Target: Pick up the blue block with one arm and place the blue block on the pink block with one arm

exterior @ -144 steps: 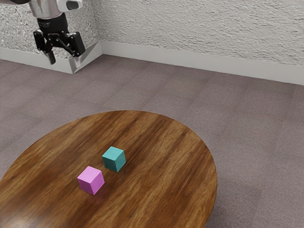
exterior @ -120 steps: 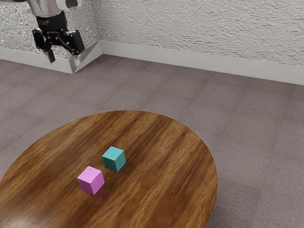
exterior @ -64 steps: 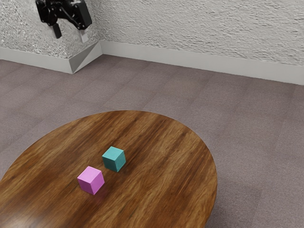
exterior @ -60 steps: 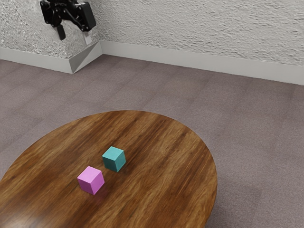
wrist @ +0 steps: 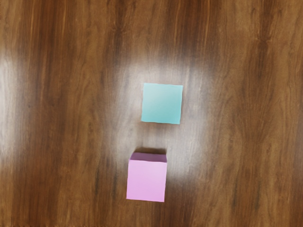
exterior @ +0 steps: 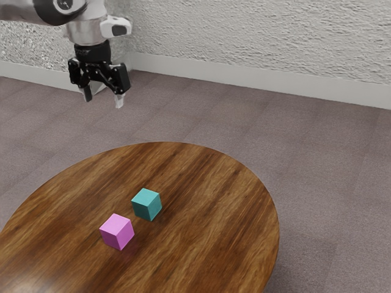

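The gripper [exterior: 103, 97] hangs spread and empty, now lower and further toward the exterior view's right than half a second ago. The blue block [exterior: 146, 204] rests unmoved on the table [exterior: 214, 195], at one o'clock from the pink block [exterior: 116, 231], close but apart.

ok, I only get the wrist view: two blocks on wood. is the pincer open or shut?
Observer: Open. In the exterior view the pincer has its fingers apart with nothing between them.
Operator: how close is it to the blue block?
Observer: Not close. It hangs high above the table, and the blue block sits untouched on the wood.
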`<action>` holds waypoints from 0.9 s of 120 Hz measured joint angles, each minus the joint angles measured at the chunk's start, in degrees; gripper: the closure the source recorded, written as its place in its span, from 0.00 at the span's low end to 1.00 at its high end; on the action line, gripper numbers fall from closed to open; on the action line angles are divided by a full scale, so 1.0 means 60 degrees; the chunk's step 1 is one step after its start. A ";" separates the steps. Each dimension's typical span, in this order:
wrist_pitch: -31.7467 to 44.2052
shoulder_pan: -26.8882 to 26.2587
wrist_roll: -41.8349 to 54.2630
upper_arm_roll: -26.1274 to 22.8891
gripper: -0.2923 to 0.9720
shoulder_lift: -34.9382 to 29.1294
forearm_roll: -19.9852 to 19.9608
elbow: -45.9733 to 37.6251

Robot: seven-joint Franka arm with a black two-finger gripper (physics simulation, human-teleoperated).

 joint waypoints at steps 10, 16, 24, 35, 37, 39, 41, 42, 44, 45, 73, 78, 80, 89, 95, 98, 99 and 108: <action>0.0911 0.0244 -0.0002 -0.0083 0.23 -0.0195 0.0008 -0.1157; 0.1320 0.0125 -0.0004 -0.0171 0.23 -0.0266 0.0007 -0.1506; 0.1873 -0.0298 -0.0006 -0.0214 0.23 -0.0349 0.0008 -0.2050; 0.2541 -0.0617 -0.0006 -0.0263 0.23 -0.0370 -0.0010 -0.2534; 0.2635 -0.0620 -0.0009 -0.0277 0.23 -0.0375 -0.0012 -0.2588; 0.2731 -0.0611 -0.0011 -0.0292 0.23 -0.0372 -0.0014 -0.2640; 0.2843 -0.0590 -0.0011 -0.0311 0.23 -0.0368 -0.0015 -0.2684; 0.2906 -0.0571 -0.0011 -0.0326 0.23 -0.0369 -0.0014 -0.2714; 0.3027 -0.0531 -0.0010 -0.0359 0.23 -0.0371 -0.0013 -0.2768; 0.3084 -0.0511 -0.0009 -0.0376 0.23 -0.0371 -0.0013 -0.2791; 0.4164 -0.0294 0.0012 -0.0492 0.23 -0.0242 -0.0018 -0.3559; 0.4387 -0.0248 0.0020 -0.0493 0.23 -0.0061 -0.0020 -0.3674; 0.4470 -0.0228 0.0025 -0.0493 0.23 -0.0010 -0.0021 -0.3718; 0.4861 -0.0148 0.0047 -0.0492 0.23 0.0190 -0.0023 -0.3943; 0.5105 -0.0096 0.0064 -0.0493 0.23 0.0397 -0.0024 -0.4003; 0.5218 -0.0077 0.0072 -0.0487 0.23 0.0463 -0.0024 -0.4079; 0.5263 -0.0068 0.0075 -0.0488 0.23 0.0480 -0.0024 -0.4130; 0.5641 0.0001 0.0100 -0.0492 0.23 0.0564 -0.0024 -0.4506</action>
